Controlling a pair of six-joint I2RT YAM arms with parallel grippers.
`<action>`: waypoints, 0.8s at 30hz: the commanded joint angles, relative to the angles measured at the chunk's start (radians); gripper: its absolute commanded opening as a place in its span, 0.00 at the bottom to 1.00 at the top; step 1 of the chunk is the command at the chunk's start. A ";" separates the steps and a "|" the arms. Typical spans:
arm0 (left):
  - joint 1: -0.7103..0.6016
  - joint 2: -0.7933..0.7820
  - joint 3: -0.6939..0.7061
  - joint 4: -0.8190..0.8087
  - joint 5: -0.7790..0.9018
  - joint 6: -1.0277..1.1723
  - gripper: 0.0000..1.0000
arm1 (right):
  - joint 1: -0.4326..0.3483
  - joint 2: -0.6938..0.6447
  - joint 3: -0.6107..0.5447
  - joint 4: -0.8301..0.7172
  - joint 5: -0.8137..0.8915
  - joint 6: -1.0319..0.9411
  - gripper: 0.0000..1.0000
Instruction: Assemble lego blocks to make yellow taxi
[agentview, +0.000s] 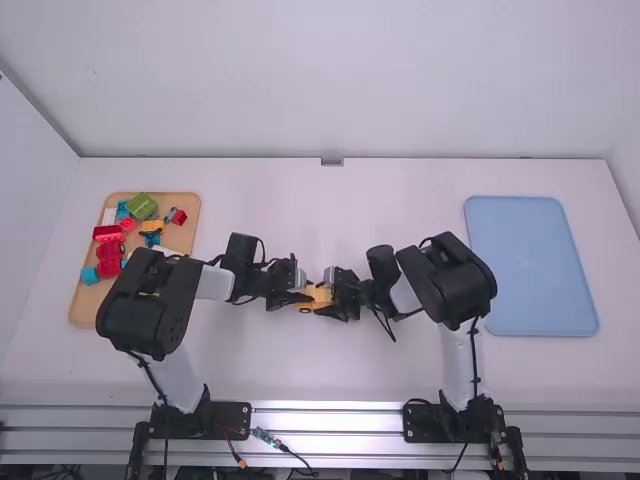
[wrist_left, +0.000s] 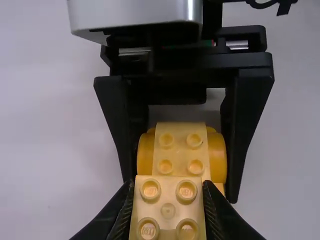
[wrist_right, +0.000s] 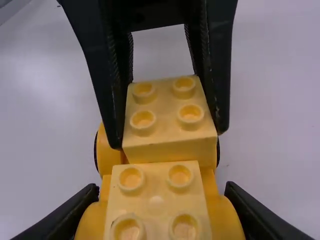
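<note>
High view, taking the bench (agentview: 300, 375) as a clock dial: the partly built yellow taxi (agentview: 319, 296) lies near the dial's centre, between the two end effectors, which face each other across it. The left end effector (agentview: 296, 288), at its nine o'clock side, is closed on a pale yellow studded block (wrist_left: 168, 210) at one end of the build. The right end effector (agentview: 338, 295), at three o'clock, is closed to the width of the yellow wheeled base (wrist_right: 225, 215), its fingers against the two sides. Between those fingers a second pale yellow block (wrist_right: 156, 200) stands on the base, just beside the first; whether the first is fully seated cannot be told. At nine o'clock on the bench, a wooden tray (agentview: 84, 312) bears red, blue and orange pieces, with a green block (agentview: 142, 206) toward its twelve o'clock; at three o'clock lies a blue tray (agentview: 530, 265).
</note>
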 joint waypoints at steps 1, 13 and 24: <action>-0.019 -0.002 0.007 -0.051 -0.009 -0.004 0.04 | 0.009 0.002 0.001 -0.007 0.021 0.010 0.39; -0.023 -0.002 0.019 -0.106 -0.041 0.038 0.02 | -0.002 0.002 0.016 -0.014 0.023 0.012 0.38; -0.011 -0.002 0.019 -0.099 -0.089 0.027 0.02 | 0.000 0.002 0.013 -0.018 0.019 0.014 0.37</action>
